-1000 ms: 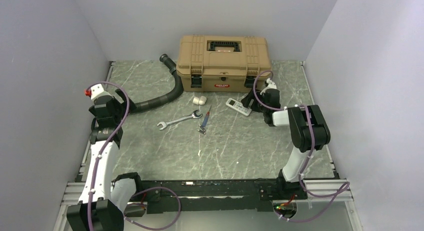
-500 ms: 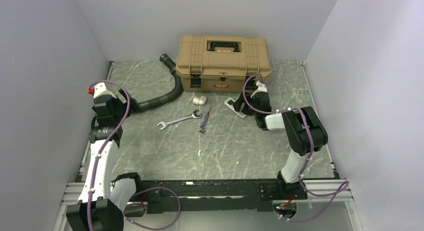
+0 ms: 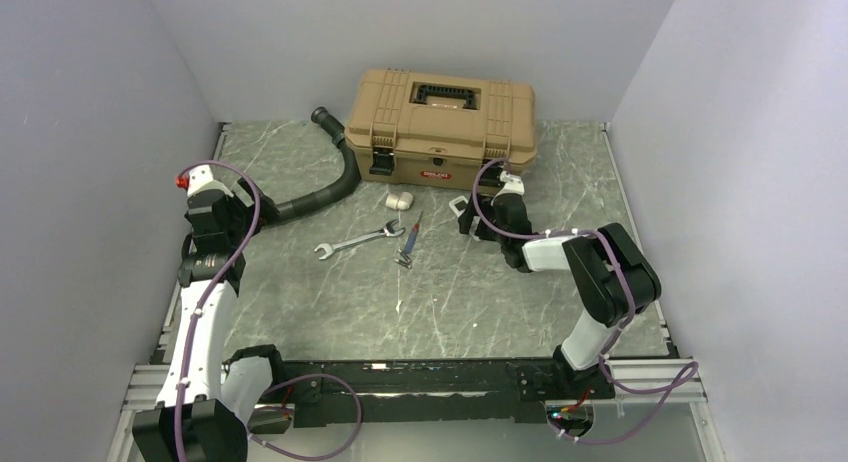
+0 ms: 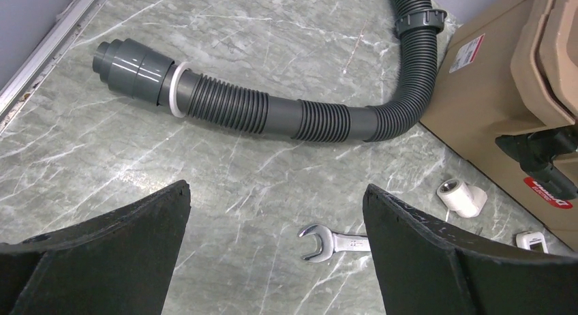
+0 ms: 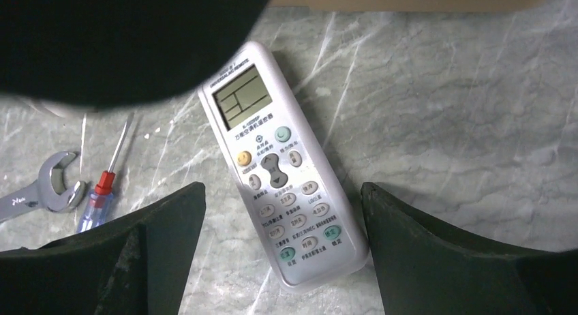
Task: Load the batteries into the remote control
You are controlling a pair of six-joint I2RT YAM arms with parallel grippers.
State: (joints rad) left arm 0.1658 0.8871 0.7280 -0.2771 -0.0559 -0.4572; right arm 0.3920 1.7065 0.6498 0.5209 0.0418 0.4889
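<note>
The remote control (image 5: 283,172) is a slim white handset with a pale display and rows of small buttons. It lies face up on the marble table. My right gripper (image 5: 281,189) is open and is low over it, one finger on each side of its lower half, the right one touching its edge. In the top view the right gripper (image 3: 480,220) covers most of the remote (image 3: 459,206). My left gripper (image 4: 276,189) is open and empty at the far left (image 3: 243,194), above bare table. Two small batteries lie by the screwdriver's handle.
A tan toolbox (image 3: 440,117) stands at the back. A dark corrugated hose (image 3: 325,187) curves left of it. A stubby white cylinder piece (image 3: 400,199), a wrench (image 3: 355,239) and a red-and-blue screwdriver (image 3: 410,240) lie left of the remote.
My right gripper has moved left and come over the remote, now hiding most of it from above. The toolbox and hose end have shifted slightly left. The left arm has not moved.
</note>
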